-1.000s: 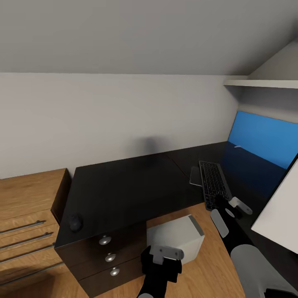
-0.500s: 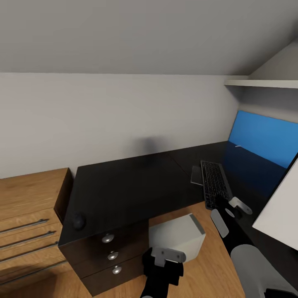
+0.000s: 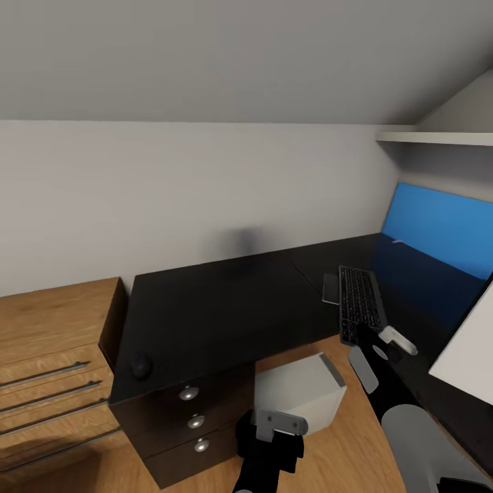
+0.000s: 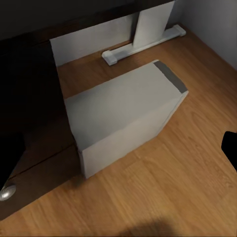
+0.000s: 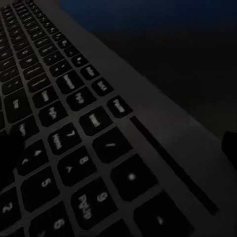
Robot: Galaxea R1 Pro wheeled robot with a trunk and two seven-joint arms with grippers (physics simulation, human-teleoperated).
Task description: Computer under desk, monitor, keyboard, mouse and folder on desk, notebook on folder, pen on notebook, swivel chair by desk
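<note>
From my head camera I see one keyboard [image 3: 361,305] on the right wing of the black bench [image 3: 219,308], its long axis running near to far, leaning a little left at the far end. My right claw [image 3: 383,349] sits at its near end, right over the keys; my right wrist camera is pressed close to the number keys [image 5: 74,148], and I cannot tell whether this claw is clenched or released. One notebook [image 3: 331,288] lies touching the keyboard's far left side. One mouse [image 3: 141,366] rests at the bench's near left corner, well apart from the keyboard. One computer [image 3: 301,392] stands on the oak floor [image 4: 187,187] beneath the bench, its long axis running near-left to far-right, beside three drawer knobs [image 3: 196,421]. My left claw [image 3: 277,426] hangs low near it; its state I cannot tell. One monitor [image 3: 469,349] edge shows at right.
</note>
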